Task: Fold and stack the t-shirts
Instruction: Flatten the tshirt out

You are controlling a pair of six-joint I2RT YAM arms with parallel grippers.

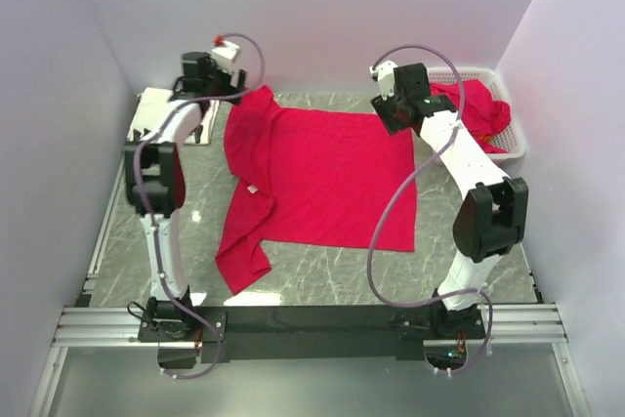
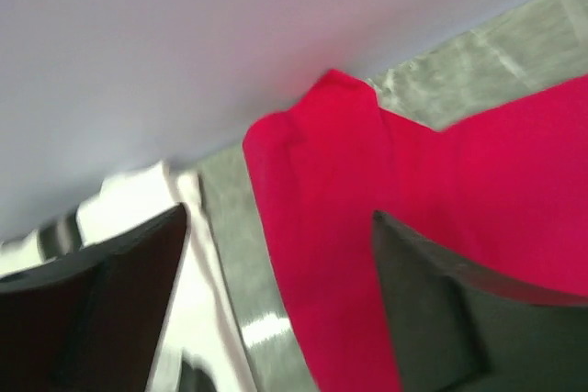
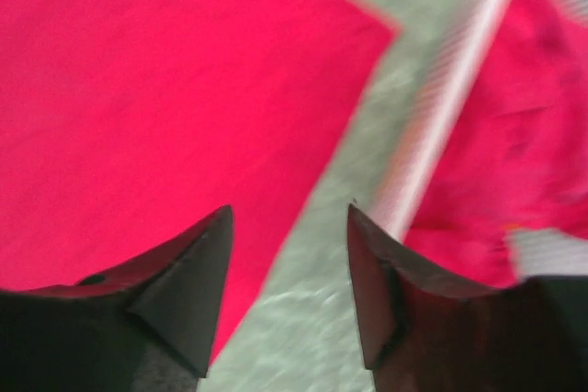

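A red t-shirt lies spread flat on the grey marbled table, collar to the left, one sleeve pointing toward the arms. My left gripper hovers open above its far left sleeve, nothing between the fingers. My right gripper hangs open over the shirt's far right corner, and it too holds nothing. A white t-shirt with black print lies at the far left. More red t-shirts sit crumpled in the basket.
The white lattice basket stands at the far right against the wall; its rim is just right of my right gripper. Pale walls close in the table on three sides. Bare table shows near the right arm's base.
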